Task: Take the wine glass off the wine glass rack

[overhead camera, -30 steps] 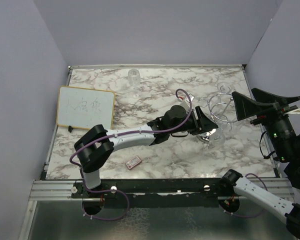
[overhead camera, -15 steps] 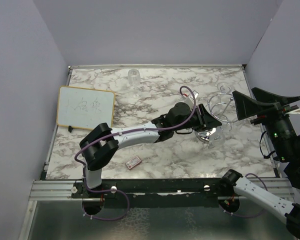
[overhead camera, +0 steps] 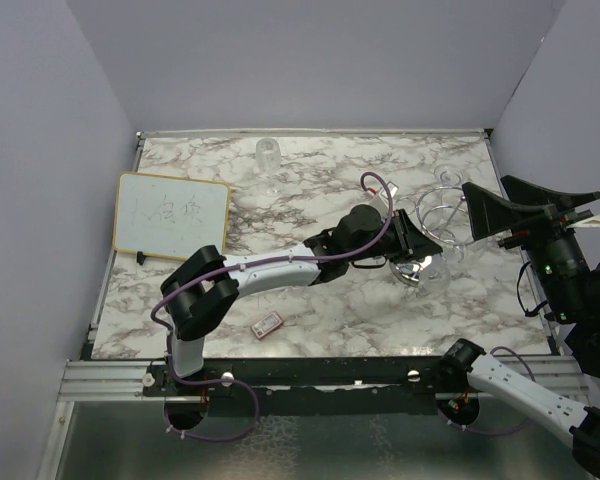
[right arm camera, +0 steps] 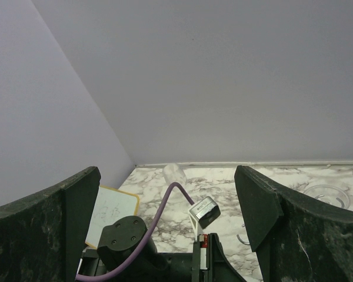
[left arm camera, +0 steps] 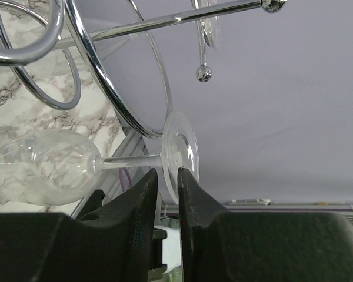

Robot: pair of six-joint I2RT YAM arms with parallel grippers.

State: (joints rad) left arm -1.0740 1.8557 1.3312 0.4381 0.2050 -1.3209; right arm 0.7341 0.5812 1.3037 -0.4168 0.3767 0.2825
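Steering the nearer left jaws, I see them narrowly apart astride the foot of the wine glass (left arm camera: 47, 167), which hangs from the wine glass rack (overhead camera: 440, 215), stem lying across them, grip unclear, while the right jaws gape wide.

The wine glass rack (left arm camera: 165, 22) was smooth, mirror-bright chromed metal wire. The wine glass (left arm camera: 47, 164) was clear, smooth glass. The left gripper (left arm camera: 167, 176) had matt black plastic-looking fingers (left arm camera: 135, 217). The table (overhead camera: 310, 300) showed a grey-veined marble finish. The whiteboard (overhead camera: 170, 213) had a glossy white face in a pale wood-look frame.
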